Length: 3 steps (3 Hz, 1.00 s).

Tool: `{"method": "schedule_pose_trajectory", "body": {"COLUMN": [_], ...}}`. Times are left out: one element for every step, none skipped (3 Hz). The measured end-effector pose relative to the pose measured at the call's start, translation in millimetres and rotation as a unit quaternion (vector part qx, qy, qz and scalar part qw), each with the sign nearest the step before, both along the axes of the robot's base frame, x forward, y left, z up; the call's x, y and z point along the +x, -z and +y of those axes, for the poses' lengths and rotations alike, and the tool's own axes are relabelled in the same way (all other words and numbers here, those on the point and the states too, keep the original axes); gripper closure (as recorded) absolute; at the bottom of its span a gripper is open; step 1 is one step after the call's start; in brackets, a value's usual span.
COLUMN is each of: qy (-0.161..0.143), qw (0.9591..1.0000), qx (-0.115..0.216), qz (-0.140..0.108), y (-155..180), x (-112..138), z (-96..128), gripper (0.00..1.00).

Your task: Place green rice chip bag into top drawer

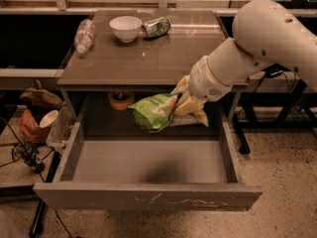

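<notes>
From where I stand, the gripper (182, 103) hangs just below the front edge of the surface (148, 58), pinched onto the green rice chip bag (152, 112) near its middle. The bag dangles in the air over the back of the open top drawer (124, 157), clear of its floor. It looks light, puffy and crinkly (slick film, I'd guess, with brittle cakes inside), so holding it gently seems wiser than squeezing hard, and it should land softly once let go.
</notes>
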<state>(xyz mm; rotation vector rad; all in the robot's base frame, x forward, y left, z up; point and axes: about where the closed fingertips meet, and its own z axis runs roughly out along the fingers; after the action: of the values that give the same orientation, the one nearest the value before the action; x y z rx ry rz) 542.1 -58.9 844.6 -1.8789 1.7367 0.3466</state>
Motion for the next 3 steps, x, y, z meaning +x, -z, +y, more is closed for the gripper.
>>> {"method": "schedule_pose_trajectory", "body": {"qy": [-0.014,-0.030,-0.003], "qw": [0.9997,0.9994,0.9990], "qx": [0.017,0.011,-0.011], "qz": [0.013,-0.009,-0.044], "y": [25,63,100], "x": [-21,-13,9], "z": [6,10,2], "gripper": [1.00,1.00,1.00]}}
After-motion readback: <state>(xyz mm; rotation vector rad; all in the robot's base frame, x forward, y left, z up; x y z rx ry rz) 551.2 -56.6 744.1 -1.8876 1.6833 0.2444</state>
